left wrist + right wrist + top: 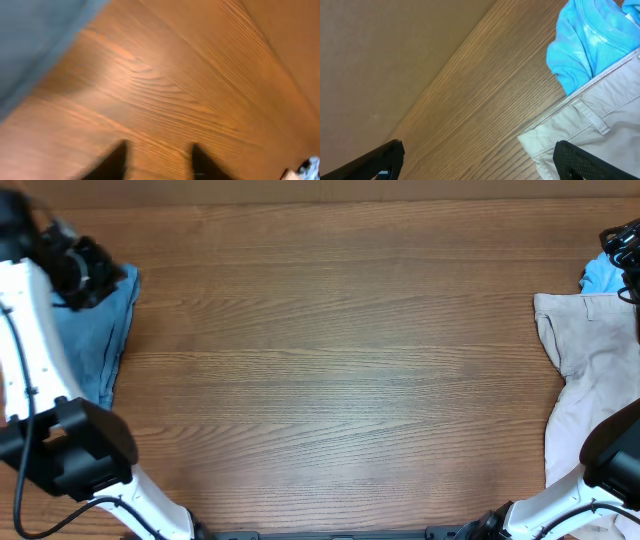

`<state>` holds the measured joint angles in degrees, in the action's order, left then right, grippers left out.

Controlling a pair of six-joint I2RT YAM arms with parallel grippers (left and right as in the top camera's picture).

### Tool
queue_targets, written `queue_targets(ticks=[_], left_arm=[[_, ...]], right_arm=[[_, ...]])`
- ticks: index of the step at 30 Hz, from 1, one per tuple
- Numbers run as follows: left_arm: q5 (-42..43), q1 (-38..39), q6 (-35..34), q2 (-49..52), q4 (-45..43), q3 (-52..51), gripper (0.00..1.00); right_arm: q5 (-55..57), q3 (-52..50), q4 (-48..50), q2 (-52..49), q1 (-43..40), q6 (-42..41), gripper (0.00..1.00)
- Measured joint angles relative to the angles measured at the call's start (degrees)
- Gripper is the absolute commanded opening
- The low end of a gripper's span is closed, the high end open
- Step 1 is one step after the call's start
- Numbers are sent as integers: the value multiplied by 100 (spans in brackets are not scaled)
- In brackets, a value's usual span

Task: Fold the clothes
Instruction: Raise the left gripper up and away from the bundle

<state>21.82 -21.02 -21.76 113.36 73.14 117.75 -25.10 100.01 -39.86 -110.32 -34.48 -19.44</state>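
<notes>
Counting 1 jeans (pixel 100 340) | 1 cream trousers (pixel 592 370) | 1 blue shirt (pixel 587 40)

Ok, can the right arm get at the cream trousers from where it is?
Probably yes. The right gripper is open and empty, hovering by the cream trousers, whose waistband corner lies uncovered just beside one finger. The blue shirt sits past the waistband, not in the way.
</notes>
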Motion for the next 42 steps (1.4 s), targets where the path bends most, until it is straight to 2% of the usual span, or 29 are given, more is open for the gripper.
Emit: queue_targets(ticks=[8,12,42], left_arm=[[-195,1652,11,0,-98,0,100],[-216,1958,11,0,-98,0,100],[-236,2028,11,0,-98,0,100]], right_arm=[[0,0,-2,0,0,-2,100],[0,0,-2,0,0,0,100],[0,0,0,0,0,-2,100]])
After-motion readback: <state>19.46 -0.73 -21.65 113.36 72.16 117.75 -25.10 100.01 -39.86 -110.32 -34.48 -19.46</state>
